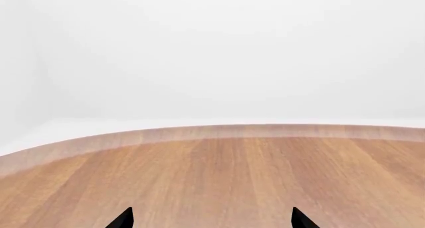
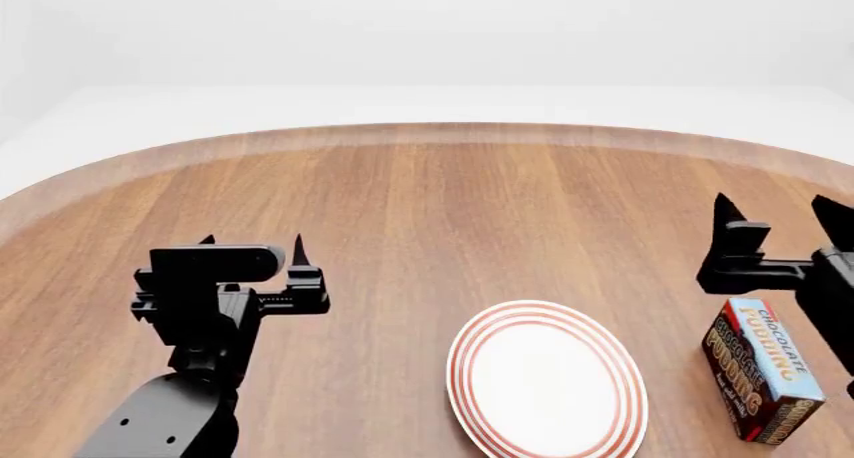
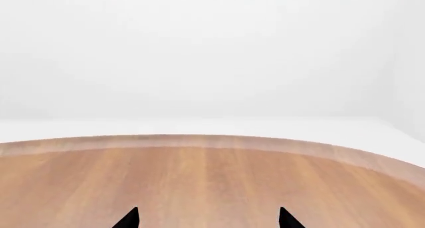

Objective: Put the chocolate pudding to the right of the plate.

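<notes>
Wooden table (image 2: 441,208): only head view shows plate (image 2: 546,378), chocolate pudding (image 2: 763,369).

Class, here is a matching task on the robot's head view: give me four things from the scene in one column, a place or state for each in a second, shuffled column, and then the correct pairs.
Things
1. chocolate pudding
2. plate
3. left gripper
4. right gripper

Places or states
A. round, red-ringed, lying near the table's front edge
B. open and empty, above the table's left side
C. lying flat to the right of the plate
D. open and empty, just beyond the pudding carton

Pairs: 1-C, 2-A, 3-B, 4-D
</notes>
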